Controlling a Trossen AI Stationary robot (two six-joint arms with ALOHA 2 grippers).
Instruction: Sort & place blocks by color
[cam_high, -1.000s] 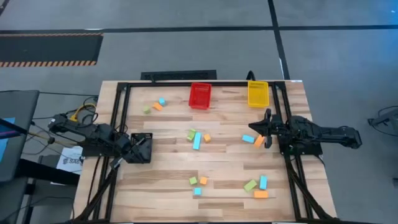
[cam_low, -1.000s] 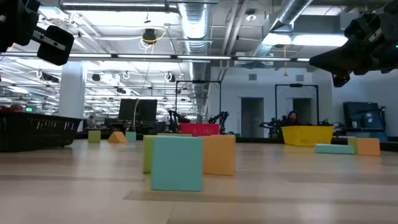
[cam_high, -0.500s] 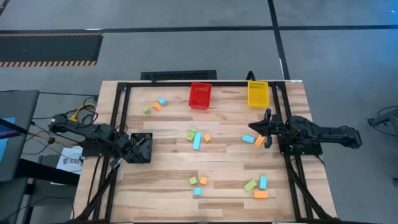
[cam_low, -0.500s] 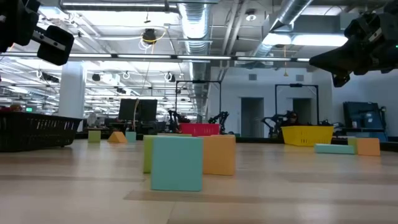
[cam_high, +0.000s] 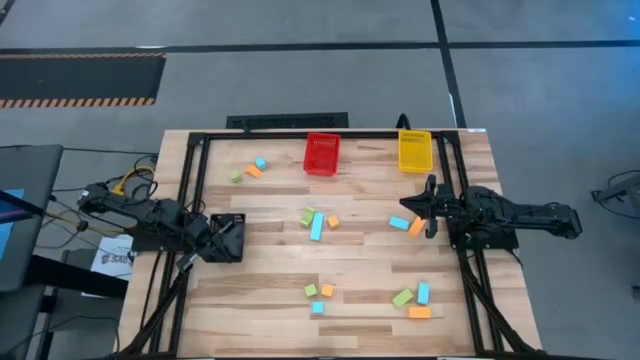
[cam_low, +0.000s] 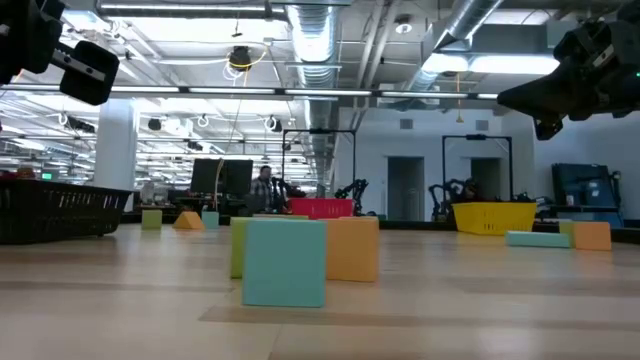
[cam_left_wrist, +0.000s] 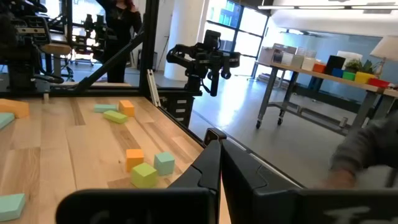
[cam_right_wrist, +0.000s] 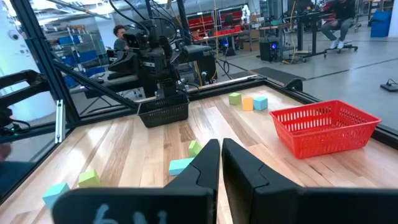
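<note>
Evidently both arms hover level over the table edges, left claw and right claw closed, seemingly empty.

Left arm: folded low at the desk's left edge, reaching inward.
Left gripper: fingers pressed together, holding nothing.
Right arm: stretched in from the right edge.
Right gripper: fingers nearly touching, empty, raised.
</note>
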